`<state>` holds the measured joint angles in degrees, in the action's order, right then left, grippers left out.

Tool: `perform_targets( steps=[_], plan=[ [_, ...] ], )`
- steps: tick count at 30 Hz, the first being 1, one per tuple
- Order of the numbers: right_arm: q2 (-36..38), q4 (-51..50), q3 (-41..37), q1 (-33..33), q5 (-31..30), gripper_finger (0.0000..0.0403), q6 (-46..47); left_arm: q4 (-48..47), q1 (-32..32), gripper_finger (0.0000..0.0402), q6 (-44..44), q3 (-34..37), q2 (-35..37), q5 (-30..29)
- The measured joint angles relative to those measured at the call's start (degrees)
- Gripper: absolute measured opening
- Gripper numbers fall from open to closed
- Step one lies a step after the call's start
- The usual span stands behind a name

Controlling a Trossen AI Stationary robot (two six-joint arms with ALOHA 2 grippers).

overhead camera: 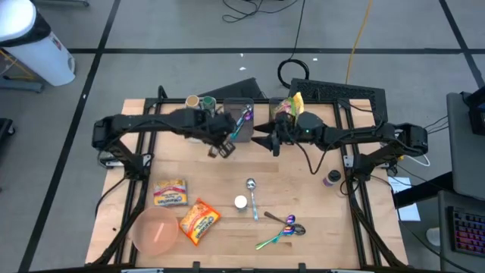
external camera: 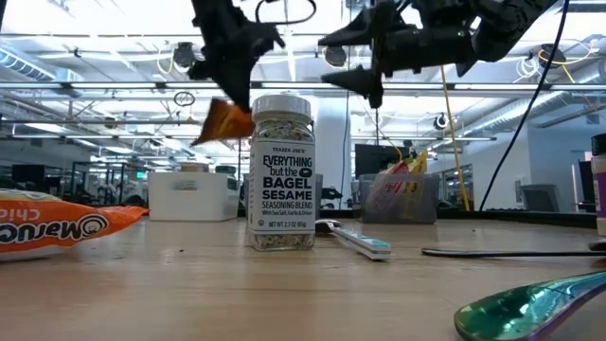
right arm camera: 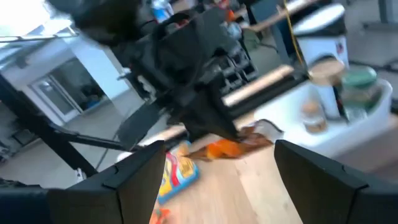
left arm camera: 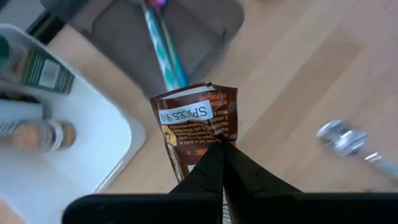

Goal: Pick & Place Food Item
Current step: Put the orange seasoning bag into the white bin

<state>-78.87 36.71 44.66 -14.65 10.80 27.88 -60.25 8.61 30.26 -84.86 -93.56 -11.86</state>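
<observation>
The left hand [left arm camera: 219, 163], fingers pinched fully together, is gripping a brown spice packet [left arm camera: 198, 127] and holding it in the air above the counter [overhead camera: 303, 197] at about twelve o'clock, beside the white bin [left arm camera: 93, 155]. The right hand [overhead camera: 274, 140], fingers spread wide and gripping nothing, is facing it from one o'clock. Judged so: the pick is done; the placing is remaining, its destination unclear from these views.

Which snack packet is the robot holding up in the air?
The brown spice packet, pinched by the left gripper. The two noodle packets lie flat on the table.
</observation>
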Motion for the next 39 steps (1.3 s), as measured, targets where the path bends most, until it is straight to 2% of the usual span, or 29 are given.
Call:
perform_targets(
  steps=[7,11,13,15,21,23,26,33,39],
  plan=[
    [0.0,2.94,0.0,0.0,-0.02,0.0293,1.83,9.17,4.87,0.0001,-2.66,0.0,7.47,4.26],
    [0.0,3.08,0.0,1.26,-0.96,0.0293,0.59,14.57,7.09,0.0,-2.7,0.0,10.73,4.62],
    [0.0,3.87,0.04,3.23,-4.82,0.0293,-3.42,17.36,8.06,0.0,-1.22,0.0,11.55,4.57],
    [0.0,4.02,1.21,5.94,-11.17,0.0293,-9.71,20.56,9.0,0.0,0.66,0.0,11.93,4.53],
    [0.0,0.64,8.3,14.57,-37.88,0.0293,-37.34,30.48,11.25,0.0,6.2,0.0,11.9,4.52],
    [0.0,0.6,10.12,16.18,-43.69,0.0293,-45.65,34.97,11.92,0.0,7.86,0.0,11.9,4.5],
    [0.02,0.93,11.4,16.78,-46.97,0.0293,-52.52,41.63,12.96,0.0,10.43,0.0,11.9,5.92],
    [0.02,3.46,12.37,16.72,-54.27,0.0293,-57.97,49.12,14.31,0.0,16.97,0.0,11.41,8.53],
    [0.02,6.46,12.37,16.52,-54.43,0.0293,-61.53,53.19,14.13,0.0,20.33,0.02,9.89,8.5]
  ],
)
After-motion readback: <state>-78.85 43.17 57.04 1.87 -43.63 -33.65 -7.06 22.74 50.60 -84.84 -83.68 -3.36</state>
